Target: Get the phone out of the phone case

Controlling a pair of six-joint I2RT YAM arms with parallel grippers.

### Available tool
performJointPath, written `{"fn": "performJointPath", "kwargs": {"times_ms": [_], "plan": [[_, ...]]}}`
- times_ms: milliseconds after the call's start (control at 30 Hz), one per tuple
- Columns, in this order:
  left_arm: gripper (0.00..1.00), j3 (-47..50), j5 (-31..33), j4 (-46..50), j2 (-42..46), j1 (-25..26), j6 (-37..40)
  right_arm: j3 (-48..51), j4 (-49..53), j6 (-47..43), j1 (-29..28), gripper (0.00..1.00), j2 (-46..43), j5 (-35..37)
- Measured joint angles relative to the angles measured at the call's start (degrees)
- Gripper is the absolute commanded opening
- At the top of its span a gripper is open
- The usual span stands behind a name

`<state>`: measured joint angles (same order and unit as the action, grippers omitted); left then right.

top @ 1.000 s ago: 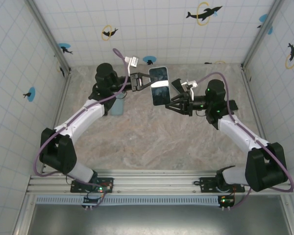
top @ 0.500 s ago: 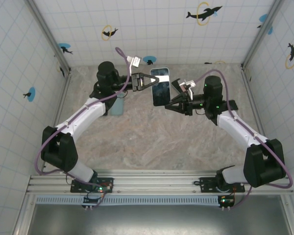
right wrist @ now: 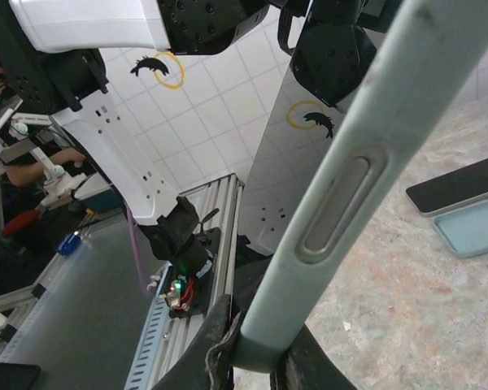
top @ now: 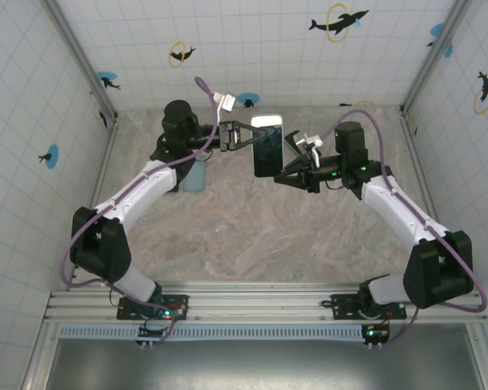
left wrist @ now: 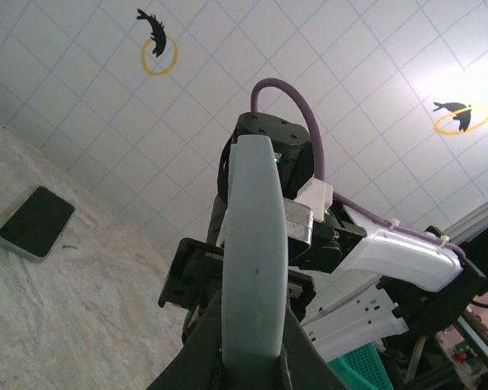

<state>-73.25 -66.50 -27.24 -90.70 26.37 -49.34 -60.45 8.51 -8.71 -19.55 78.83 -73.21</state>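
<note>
The pale blue-grey rubbery phone case (left wrist: 252, 244) is plain, without pattern. The glossy black flat phone (top: 267, 150) in it mirrors white tiles. The mottled beige-and-grey stone-look table (top: 252, 236) is veined like marble. The white gridded tile walls (top: 252, 49) carry black dolphins in yellow rings and on blue discs. A thick purple cable (left wrist: 312, 134) loops over the black-and-white right robot arm (left wrist: 390, 252).

We see white tiled walls (top: 252, 49) on three sides, with a thin grey grid and dolphin stickers (top: 335, 22) ringed in yellow or blue. Aluminium posts (top: 80, 57) run up the back corners. The tabletop (top: 252, 244) is beige and marbled. At the near edge we've got an aluminium rail (top: 260, 296), a slotted strip (top: 260, 331) and a dark grey surface (top: 252, 366). In the left wrist view there's a glare patch (left wrist: 464, 41) on the wall.
</note>
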Motion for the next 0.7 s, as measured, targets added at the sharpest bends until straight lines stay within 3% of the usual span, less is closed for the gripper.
{"fn": "performJointPath", "kwargs": {"times_ms": [333,700], "plan": [[0.0,-1.2,-1.2,-0.3,-0.7,0.2,-0.3,-3.9,10.5,-10.3,-0.7,0.11,0.0,4.2],[0.0,-3.1,-1.3,-0.3,-1.8,0.3,-4.1,-4.4,11.8,-14.9,-1.5,0.1,-1.8,11.0]]}}
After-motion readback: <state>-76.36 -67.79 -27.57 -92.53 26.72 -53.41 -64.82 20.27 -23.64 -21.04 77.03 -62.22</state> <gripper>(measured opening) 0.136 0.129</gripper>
